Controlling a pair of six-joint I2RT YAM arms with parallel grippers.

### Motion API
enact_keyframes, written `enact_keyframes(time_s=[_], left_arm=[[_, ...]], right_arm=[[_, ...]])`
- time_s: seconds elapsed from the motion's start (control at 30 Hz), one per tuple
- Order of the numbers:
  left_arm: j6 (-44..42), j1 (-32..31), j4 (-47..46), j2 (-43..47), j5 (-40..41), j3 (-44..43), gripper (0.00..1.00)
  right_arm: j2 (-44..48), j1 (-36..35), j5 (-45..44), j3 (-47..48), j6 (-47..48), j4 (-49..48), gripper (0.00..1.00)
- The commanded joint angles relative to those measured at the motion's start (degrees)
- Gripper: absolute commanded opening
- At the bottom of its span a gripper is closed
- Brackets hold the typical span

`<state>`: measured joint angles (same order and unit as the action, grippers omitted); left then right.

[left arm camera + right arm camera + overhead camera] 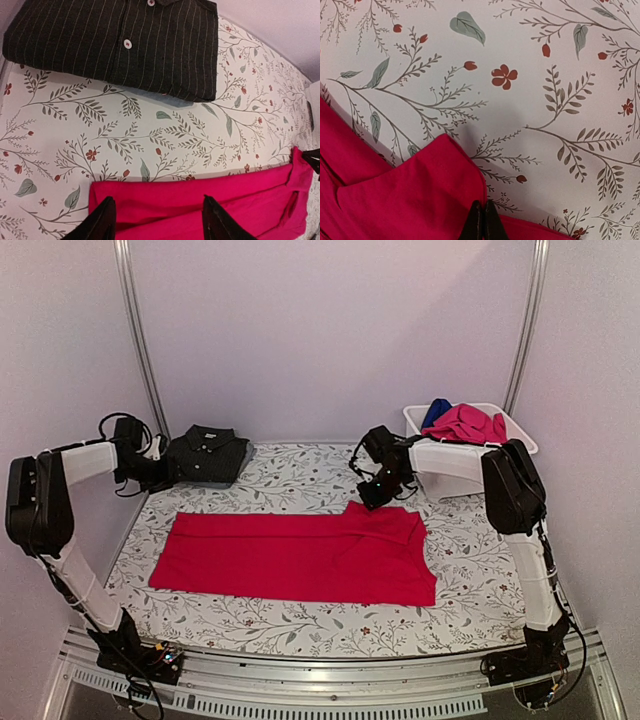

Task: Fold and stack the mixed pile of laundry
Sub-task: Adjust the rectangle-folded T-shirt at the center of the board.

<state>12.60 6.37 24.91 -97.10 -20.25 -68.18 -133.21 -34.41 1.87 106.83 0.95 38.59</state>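
A red tee (300,558) lies spread flat across the middle of the table, folded into a long band. My right gripper (375,495) sits at its far right corner; in the right wrist view the fingertips (482,206) are pinched together on the edge of a raised flap of the red tee (415,195). A folded dark striped polo (207,455) rests at the far left. My left gripper (160,474) hovers beside it, open and empty (157,201), with the polo (125,45) beyond and the tee's left corner (240,200) below. Magenta (468,423) and blue (436,412) garments lie in the tub.
A floral leaf-patterned cloth (300,475) covers the table. The white plastic tub (520,436) stands at the far right corner, close behind my right arm. Metal frame posts (140,340) rise at both back corners, and an aluminium rail (300,670) runs along the near edge.
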Motion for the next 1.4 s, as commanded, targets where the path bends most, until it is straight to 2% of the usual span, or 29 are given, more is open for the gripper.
enact_keyframes(time_s=[0.0, 0.33, 0.73, 1.17, 1.23, 1.27, 1.3, 1.37], left_arm=[[-0.3, -0.5, 0.3, 3.1, 0.6, 1.0, 0.58], [-0.9, -0.4, 0.2, 4.9, 1.2, 2.7, 0.58], [-2.2, -0.4, 0.1, 6.4, 1.4, 4.9, 0.58], [-2.3, -0.3, 0.0, 8.1, 1.5, 6.7, 0.59], [-2.3, -0.3, 0.1, 8.2, 1.7, 6.9, 0.59], [-2.3, -0.3, 0.1, 8.4, 1.8, 7.0, 0.61], [-2.2, -0.4, 0.1, 8.5, 1.7, 7.0, 0.62], [-2.1, -0.4, 0.2, 8.9, 1.3, 7.0, 0.64]], right_arm=[[3.3, -0.2, 1.6, 2.5, -0.2, 1.6, 0.00], [10.7, -1.0, 10.8, -6.7, -4.5, -0.3, 0.00], [18.4, -7.9, 17.4, -18.2, -6.9, -2.3, 0.00], [20.7, -11.3, 26.4, -24.5, -12.1, -6.4, 0.00], [20.5, -11.3, 27.8, -24.2, -11.9, -5.4, 0.27], [20.2, -11.3, 28.0, -23.9, -11.6, -4.9, 0.36], [20.1, -11.3, 28.1, -23.8, -11.1, -4.6, 0.41], [21.0, -11.2, 27.9, -23.6, -10.5, -4.6, 0.43]])
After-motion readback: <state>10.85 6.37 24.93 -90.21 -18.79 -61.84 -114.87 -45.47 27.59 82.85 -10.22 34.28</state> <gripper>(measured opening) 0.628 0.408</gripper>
